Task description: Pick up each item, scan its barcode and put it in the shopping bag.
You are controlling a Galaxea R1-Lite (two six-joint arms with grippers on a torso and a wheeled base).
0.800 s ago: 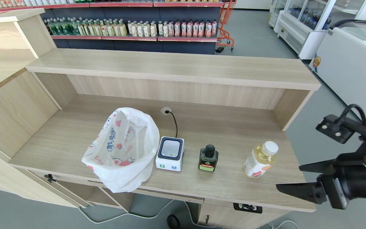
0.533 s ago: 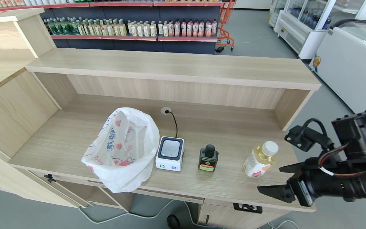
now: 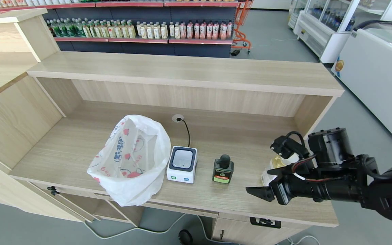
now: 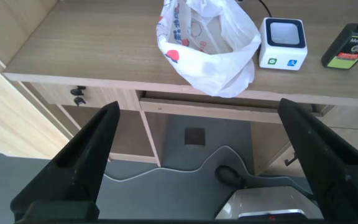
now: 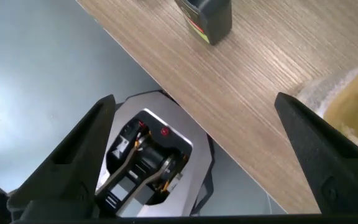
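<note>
On counter (image 3: 196, 136), right end: bottle (image 3: 264, 177) mostly hidden behind right tool (image 3: 258, 181), jaws apart | left tool (image 4: 199, 106) jaws apart

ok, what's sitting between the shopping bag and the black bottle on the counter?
The barcode scanner, close beside the shopping bag, then a bare strip of counter before the black bottle. Clear in the head view.

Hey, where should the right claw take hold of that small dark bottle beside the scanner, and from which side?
Probably the squarish body of the dark bottle, below its narrow neck and round cap. It stands upright with bare counter on either side, so bring the open right claw in from the right, slanting down, one finger at the front and one at the back, clear of the scanner.
</note>
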